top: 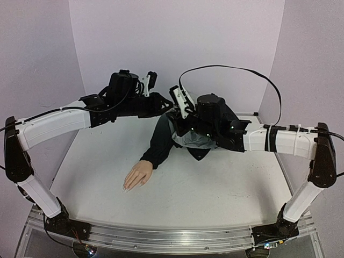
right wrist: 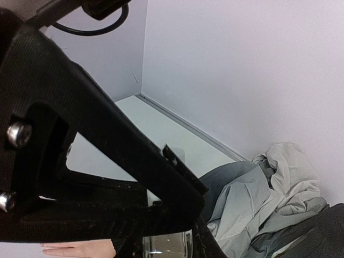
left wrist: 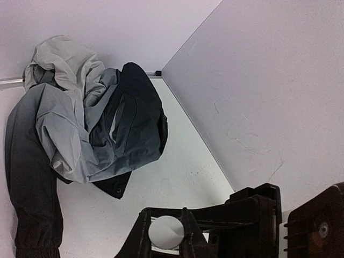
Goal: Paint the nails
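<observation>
The mannequin hand (top: 138, 174) lies flat on the white surface (top: 226, 188), left of centre. Its fingers point toward the near left, and the nails (top: 127, 187) at their tips are pale and too small to read for colour. A dark sleeve (top: 158, 142) runs from the wrist up and back to a crumpled grey and black jacket (top: 188, 141) at the far middle of the surface. The left arm (top: 54, 126) and the right arm (top: 279, 141) reach in from their sides and meet above that jacket, well apart from the hand. In the left wrist view the left jaws are clenched on a small round white cap (left wrist: 165, 231), with the jacket spread out beyond them and a black part of the other arm just beside them at the lower right. In the right wrist view the right jaws are closed around a small glassy bottle (right wrist: 166, 244) at the bottom edge. The fingers of the hand show low on the left there, and the jacket is heaped on the right against the back wall (right wrist: 231, 64).
</observation>
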Robot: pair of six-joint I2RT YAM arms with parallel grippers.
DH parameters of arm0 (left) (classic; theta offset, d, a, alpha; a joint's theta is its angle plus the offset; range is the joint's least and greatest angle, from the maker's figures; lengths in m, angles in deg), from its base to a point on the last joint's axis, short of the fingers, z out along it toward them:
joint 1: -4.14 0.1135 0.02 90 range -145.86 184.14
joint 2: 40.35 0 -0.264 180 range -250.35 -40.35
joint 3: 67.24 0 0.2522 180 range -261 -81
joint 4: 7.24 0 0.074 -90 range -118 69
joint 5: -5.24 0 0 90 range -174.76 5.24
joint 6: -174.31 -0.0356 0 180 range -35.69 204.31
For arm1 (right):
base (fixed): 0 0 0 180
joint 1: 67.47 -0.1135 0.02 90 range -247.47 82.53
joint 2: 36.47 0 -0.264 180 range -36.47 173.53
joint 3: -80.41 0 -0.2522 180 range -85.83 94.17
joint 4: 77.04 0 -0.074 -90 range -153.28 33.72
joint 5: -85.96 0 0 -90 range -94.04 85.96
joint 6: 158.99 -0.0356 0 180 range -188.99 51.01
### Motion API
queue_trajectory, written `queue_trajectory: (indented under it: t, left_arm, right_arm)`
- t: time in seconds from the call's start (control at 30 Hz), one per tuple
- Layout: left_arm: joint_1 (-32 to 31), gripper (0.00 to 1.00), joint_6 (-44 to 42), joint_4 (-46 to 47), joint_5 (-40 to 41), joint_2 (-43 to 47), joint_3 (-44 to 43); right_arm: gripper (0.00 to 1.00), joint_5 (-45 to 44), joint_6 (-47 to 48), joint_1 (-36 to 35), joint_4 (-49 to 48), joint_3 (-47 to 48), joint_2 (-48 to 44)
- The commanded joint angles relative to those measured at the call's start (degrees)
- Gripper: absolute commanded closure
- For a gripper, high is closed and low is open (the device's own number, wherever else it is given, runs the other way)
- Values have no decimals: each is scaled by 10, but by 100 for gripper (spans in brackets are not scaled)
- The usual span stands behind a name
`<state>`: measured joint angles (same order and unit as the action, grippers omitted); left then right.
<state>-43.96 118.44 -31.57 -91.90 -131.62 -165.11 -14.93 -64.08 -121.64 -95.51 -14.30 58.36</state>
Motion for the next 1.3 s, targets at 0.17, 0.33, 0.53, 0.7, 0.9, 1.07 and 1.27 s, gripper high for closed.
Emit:
queue_trajectory:
  t: [0.17,0.33,0.53,0.7,0.9,1.07,1.27]
  left_arm:
    - [3,99,-53,28,-149,-9,-21]
    - [4,100,-172,37,-423,-10,-15]
    - [9,100,-255,37,-563,35,24]
    - [13,100,-251,37,-507,59,30]
    - [32,68,-172,32,-315,90,46]
    - [33,28,-113,31,-257,108,45]
    - [33,22,-42,27,-164,100,29]
  right_arm:
    - [100,232,-43,58,-43,10,-46]
    - [100,663,-44,106,-44,16,-69]
    - [100,915,-166,106,-50,76,-31]
    - [100,711,-132,107,-48,8,-101]
    - [100,409,-107,107,-26,-32,-128]
    - [100,298,-87,105,-20,-8,-102]
    - [100,193,-74,93,-11,16,-71]
